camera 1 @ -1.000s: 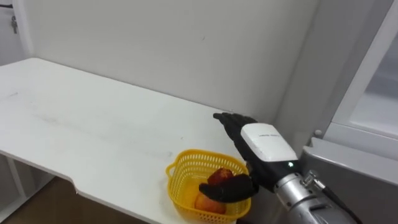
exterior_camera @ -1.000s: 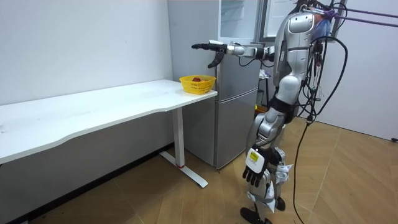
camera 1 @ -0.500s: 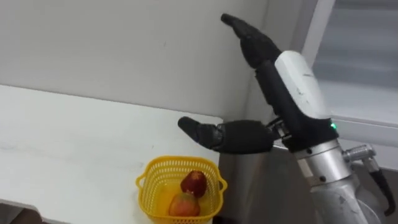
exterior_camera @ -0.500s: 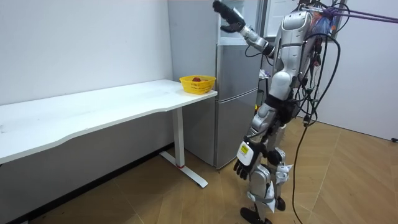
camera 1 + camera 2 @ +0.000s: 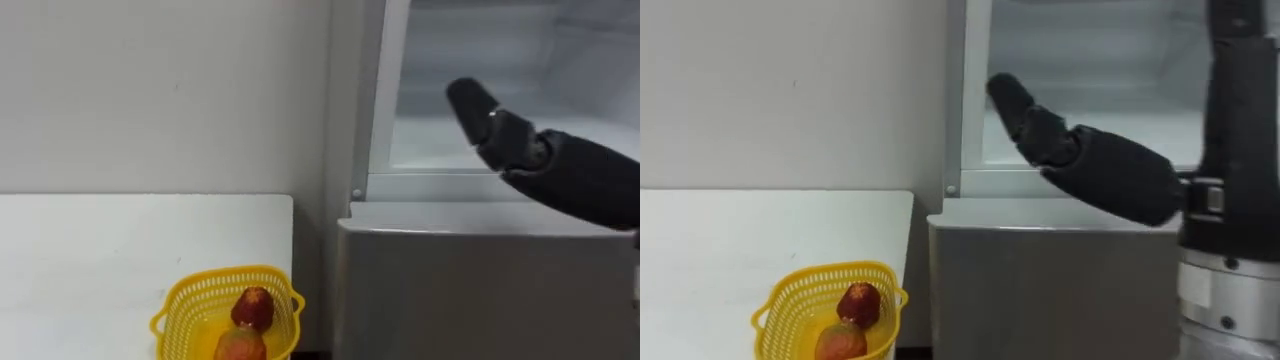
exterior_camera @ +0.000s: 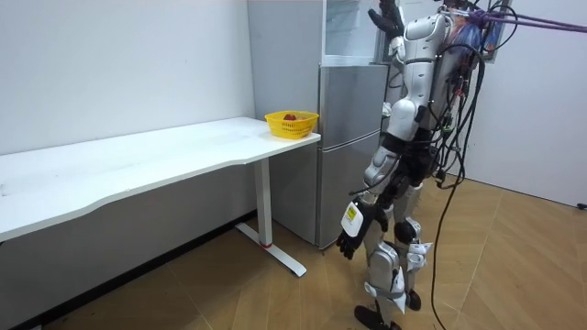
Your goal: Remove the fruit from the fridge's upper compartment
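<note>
the yellow basket (image 5: 190, 305) sits at the lower left of the frame, on the white table (image 5: 100, 250) at its corner beside the fridge (image 6: 353, 137). in it the red fruit (image 5: 254, 307) lies just above the orange fruit (image 5: 238, 345). both look roundish, so we cannot tell a long axis or a heading. at the upper right the right hand (image 5: 1100, 165) is raised before the open upper compartment (image 5: 450, 40), thumb stretched toward the frame's left, unclenched, grasping nothing. in the room view the left hand (image 6: 352, 236) hangs relaxed beside the thigh.
</note>
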`<state>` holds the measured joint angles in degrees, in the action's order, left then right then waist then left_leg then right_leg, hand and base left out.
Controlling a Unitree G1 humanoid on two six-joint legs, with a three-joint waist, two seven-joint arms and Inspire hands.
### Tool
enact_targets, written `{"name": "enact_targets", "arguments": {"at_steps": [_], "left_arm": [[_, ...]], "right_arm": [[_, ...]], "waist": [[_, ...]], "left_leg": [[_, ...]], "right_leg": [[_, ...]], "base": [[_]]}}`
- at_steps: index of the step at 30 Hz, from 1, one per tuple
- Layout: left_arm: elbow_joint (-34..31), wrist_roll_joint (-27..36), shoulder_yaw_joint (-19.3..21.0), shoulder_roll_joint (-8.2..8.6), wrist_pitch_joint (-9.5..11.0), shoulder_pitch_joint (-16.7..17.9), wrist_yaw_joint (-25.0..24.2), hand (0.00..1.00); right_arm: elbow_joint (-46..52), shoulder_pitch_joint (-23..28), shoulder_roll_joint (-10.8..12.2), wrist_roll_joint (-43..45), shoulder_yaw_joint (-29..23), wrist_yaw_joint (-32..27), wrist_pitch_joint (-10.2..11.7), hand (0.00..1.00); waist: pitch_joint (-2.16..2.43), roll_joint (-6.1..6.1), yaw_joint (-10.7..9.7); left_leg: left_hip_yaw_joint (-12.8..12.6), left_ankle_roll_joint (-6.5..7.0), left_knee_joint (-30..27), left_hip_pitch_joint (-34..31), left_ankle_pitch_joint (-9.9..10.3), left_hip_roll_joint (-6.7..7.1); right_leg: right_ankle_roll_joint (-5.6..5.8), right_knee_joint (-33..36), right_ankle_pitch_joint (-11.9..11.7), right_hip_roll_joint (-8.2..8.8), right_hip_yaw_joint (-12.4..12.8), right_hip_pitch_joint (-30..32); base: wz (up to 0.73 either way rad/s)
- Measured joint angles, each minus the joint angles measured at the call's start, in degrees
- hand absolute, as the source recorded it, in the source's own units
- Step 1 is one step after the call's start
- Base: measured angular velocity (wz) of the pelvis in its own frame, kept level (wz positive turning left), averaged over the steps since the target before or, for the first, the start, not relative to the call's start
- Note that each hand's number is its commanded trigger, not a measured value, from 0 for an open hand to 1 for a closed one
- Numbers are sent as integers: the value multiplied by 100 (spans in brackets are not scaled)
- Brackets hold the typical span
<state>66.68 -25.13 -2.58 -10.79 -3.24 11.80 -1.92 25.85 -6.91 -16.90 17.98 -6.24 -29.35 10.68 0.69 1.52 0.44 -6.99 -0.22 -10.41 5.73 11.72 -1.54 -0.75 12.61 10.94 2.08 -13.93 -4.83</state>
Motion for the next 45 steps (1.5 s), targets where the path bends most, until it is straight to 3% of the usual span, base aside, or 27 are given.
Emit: {"name": "enact_targets", "arguments": {"at_steps": [4, 7, 11, 22, 26, 29, 32, 37, 42, 45], "left_arm": [[-15, 82, -1, 54, 14, 103, 61, 0], [-22, 114, 0, 71, 6, 90, 75, 0], [-23, 321, 2, 73, 2, 53, 150, 0], [-137, 334, -49, 90, -40, 122, 333, 0], [-145, 376, -46, 112, -41, 119, 399, 0], [-146, 463, -42, 117, -47, 120, 394, 0], [-150, 572, -18, 151, -61, 122, 390, 0], [-162, 713, 9, 235, -152, 208, 338, 0], [-267, 710, 9, 261, -172, 310, 290, 0], [-348, 656, 166, 292, -197, 292, 290, 0]], "right_arm": [[-100, 718, 11, -126, -211, -320, 50, 0], [-244, 1255, 110, -220, -221, -552, 52, 0], [-701, 1768, 233, -533, -200, -580, 25, 0], [-2116, 2276, 615, -978, -124, -464, -46, 0], [-2894, 2408, 839, -1070, -31, -409, -79, 0], [-3422, 2465, 851, -1157, 67, -327, -78, 0], [-3626, 2590, 874, -1409, 66, -227, -157, 0], [-4169, 2634, 883, -1928, 48, -149, -218, 0], [-5307, 2586, 900, -2147, 67, 71, -224, 0], [-6123, 2578, 996, -2040, 49, 184, -383, 0]], "waist": [[-25, -20, -164], [-70, -39, -212], [-12, -65, -198], [-16, -78, -333], [-32, -108, -316], [-46, -165, -340], [-9, -218, -342], [-3, -252, -395], [-2, -205, -415], [1, -147, -370]], "left_leg": [[-73, -2, 4, 13, 2, -12], [-118, -5, 24, 68, 4, -19], [-221, -4, 80, 58, 4, -24], [-265, -4, 162, 99, 4, -19], [-447, -3, 175, 91, 5, -30], [-471, -1, 182, 58, 11, -37], [-488, -3, 178, -6, 14, -45], [-487, -5, 166, -7, 12, -52], [-435, -6, 149, 112, 12, -45], [-454, -8, 104, 93, 13, -51]], "right_leg": [[-2, -20, -1, -20, 101, 22], [1, -99, -7, -42, 142, 11], [6, -85, -25, -63, 275, 102], [20, -120, -30, -67, 320, 81], [22, -107, -32, -81, 453, 121], [25, -103, -31, -86, 474, 203], [24, -102, -32, -96, 501, 282], [18, -107, -34, -105, 521, 273], [24, -265, -30, -94, 446, 57], [25, -293, -28, -62, 421, 28]], "base": [[-10], [-8], [-14], [-1], [-13], [-5], [-3], [-1], [9], [7]]}}
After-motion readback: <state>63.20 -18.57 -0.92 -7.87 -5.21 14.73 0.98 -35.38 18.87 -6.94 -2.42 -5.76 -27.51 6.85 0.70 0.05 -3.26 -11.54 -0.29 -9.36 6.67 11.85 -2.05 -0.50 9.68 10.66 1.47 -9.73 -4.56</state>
